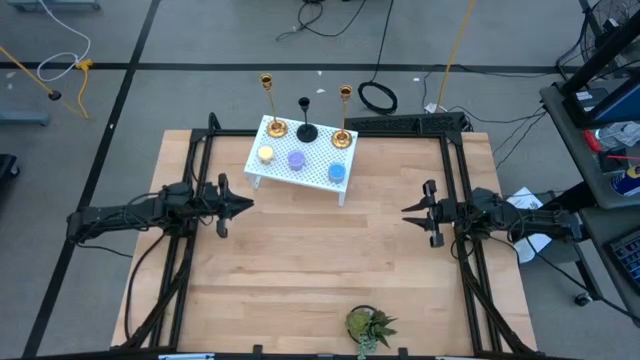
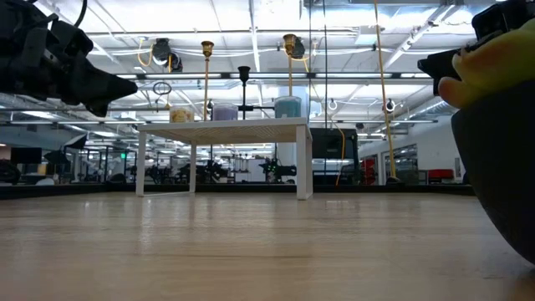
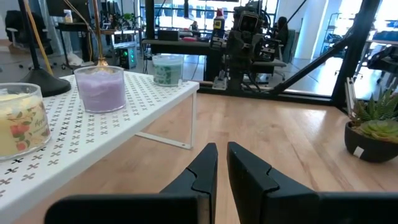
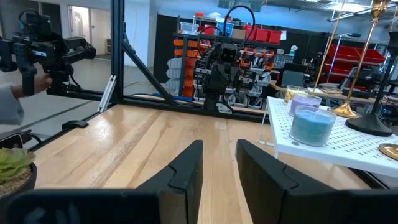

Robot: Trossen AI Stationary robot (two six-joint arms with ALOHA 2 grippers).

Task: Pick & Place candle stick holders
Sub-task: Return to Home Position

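Three candle stick holders stand upright by their round bases along the far edge of a white perforated rack point(image 1: 300, 160): a gold one point(image 1: 274, 127) at the left, a shorter black one point(image 1: 306, 131) in the middle, and a gold one point(image 1: 343, 136) at the right. They also show in the low view: gold point(image 2: 206, 79), black point(image 2: 244, 88), gold point(image 2: 290, 71). My left gripper point(image 1: 248, 205) hovers at the table's left, shut and empty, short of the rack. My right gripper point(image 1: 406, 210) hovers at the table's right, with a narrow gap between its fingers, empty.
Yellow point(image 1: 265, 154), purple point(image 1: 296, 160) and blue point(image 1: 337, 172) round candles sit on the rack's near part. A small potted plant point(image 1: 368, 325) stands at the table's near edge. Black frame rails run along the left and right sides. Bare wood lies between the grippers.
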